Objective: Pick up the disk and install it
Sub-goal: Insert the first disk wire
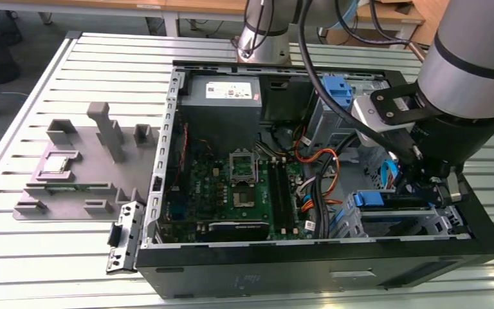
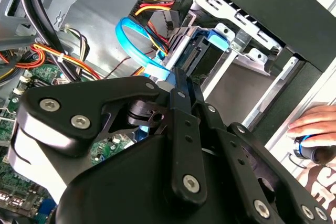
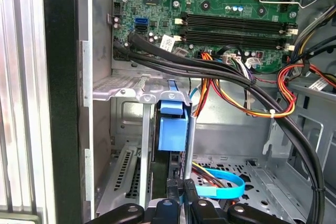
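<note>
The disk sits edge-up inside the metal drive cage at the case's front corner, on the exterior view's right. Its bright blue carrier end faces the motherboard and also shows in the second wrist view. My gripper is low over the other end of the disk. Its black fingers are drawn close together right at the disk's dark upper edge. The second wrist view shows the fingers close together. I cannot tell whether they pinch the carrier or only touch it.
A blue data cable loops beside the cage, and black and orange wire bundles cross above it. A narrow blue bracket stands upright further back, near the power supply. A person's hand rests outside the case. A grey fixture lies on the table.
</note>
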You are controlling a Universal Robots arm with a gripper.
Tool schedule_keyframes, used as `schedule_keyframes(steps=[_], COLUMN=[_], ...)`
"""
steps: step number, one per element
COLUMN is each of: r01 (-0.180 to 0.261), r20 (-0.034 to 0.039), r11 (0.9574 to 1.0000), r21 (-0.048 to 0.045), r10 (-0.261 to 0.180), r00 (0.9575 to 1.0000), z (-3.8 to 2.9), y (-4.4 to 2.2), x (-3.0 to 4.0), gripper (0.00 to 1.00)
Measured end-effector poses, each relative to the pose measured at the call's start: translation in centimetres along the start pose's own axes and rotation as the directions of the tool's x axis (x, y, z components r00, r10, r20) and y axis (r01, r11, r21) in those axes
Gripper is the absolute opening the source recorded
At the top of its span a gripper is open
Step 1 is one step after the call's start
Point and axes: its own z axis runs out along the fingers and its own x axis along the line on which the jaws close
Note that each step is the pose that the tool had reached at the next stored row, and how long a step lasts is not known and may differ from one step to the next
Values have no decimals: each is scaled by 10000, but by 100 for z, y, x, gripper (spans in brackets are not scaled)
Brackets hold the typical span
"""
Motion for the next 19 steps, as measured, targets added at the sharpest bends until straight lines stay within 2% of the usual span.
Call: schedule_keyframes(steps=[4,13,19], r01=[3,67,97], r20=[-2,10,18], r11=[10000,9999,9999], r21=[5,82,89], r10=[-3,-67,-97], r00=[10000,10000,10000], z=[3,35,39], y=[1,20,22], x=[0,3,5], gripper=[16,16,16])
